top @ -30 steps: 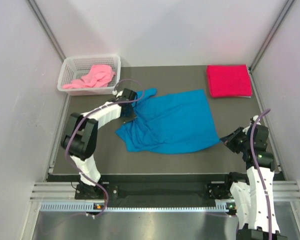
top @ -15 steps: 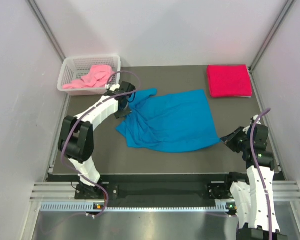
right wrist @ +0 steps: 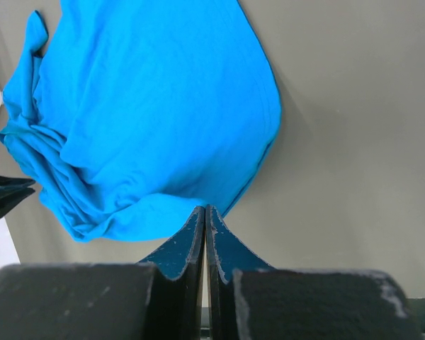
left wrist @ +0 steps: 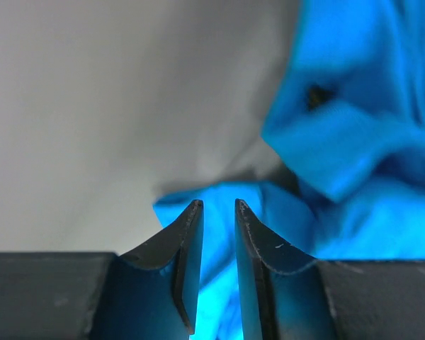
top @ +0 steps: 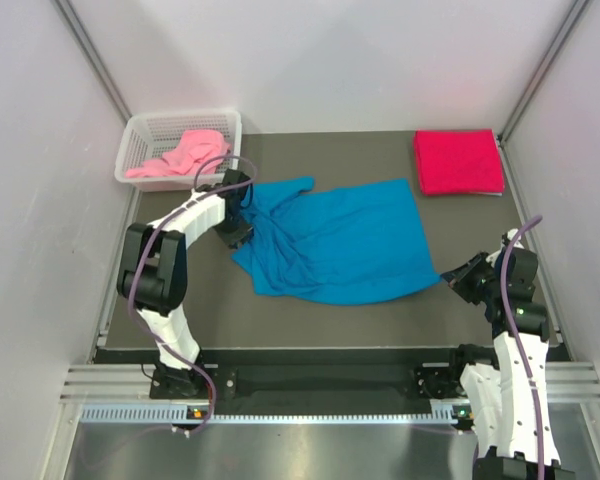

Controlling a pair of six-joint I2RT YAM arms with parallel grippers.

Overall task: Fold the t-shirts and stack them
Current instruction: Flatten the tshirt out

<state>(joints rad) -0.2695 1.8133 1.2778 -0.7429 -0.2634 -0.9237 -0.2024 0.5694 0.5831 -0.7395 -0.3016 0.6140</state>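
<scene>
Three t-shirts are in play, and only one is finished. The blue t-shirt (top: 350, 245) lies opened out but rumpled in the middle of the table (top: 310, 320), its left side bunched into folds. The red t-shirt (top: 458, 162) sits folded square at the far right corner, and the pink t-shirt (top: 185, 152) is heaped in the white basket (top: 140, 125) at the far left.

The step in hand looks like flattening the blue shirt before its first fold. The left gripper (top: 238, 228) is down at the bunched left edge with its fingers narrowly parted. The right gripper (top: 458, 280) holds the shirt's near right corner, fingers pressed together on the cloth. Next, the left likely needs to close on a single layer of that edge and draw it outward, while the right keeps hold of its corner.

The overhead view gives the whole layout and shows the right gripper holding the cloth's corner. The left wrist view alone shows blue cloth through the gap between those fingers, with nothing plainly clamped. The right wrist view shows the smooth right half and curved hem.
</scene>
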